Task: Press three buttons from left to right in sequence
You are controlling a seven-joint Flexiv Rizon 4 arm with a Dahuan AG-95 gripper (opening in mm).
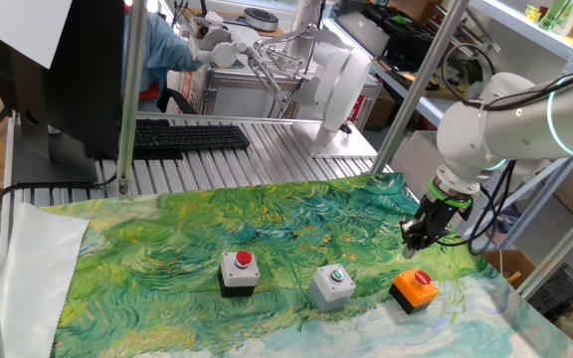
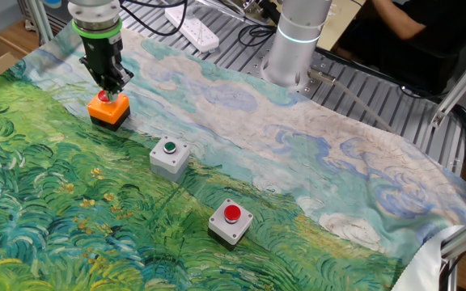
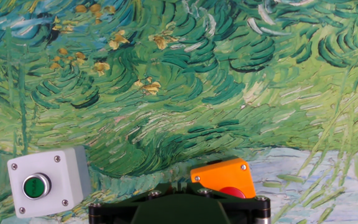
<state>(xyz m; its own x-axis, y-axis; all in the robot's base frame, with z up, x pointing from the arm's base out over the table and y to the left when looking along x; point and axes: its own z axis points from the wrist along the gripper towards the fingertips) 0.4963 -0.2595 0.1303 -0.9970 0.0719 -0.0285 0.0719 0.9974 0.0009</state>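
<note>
A: Where am I in the row?

B: Left black-and-white box (image 1: 239,272) and middle grey box (image 1: 333,285) sit clear. My gripper (image 2: 112,83), jaws pressed together, is over the orange box (image 2: 108,108) at the right: last button.

A: Next?

B: Press straight down, I'd judge.

table (image 1: 267,139) | painted cloth (image 1: 267,229) | 3 button boxes (image 1: 332,285), apparently apart

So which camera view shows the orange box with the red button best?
One fixed view shows the orange box with the red button whole, with the gripper apart from it. In the other fixed view the gripper hides part of its button; in the hand view the hand cuts off its lower half.
</note>
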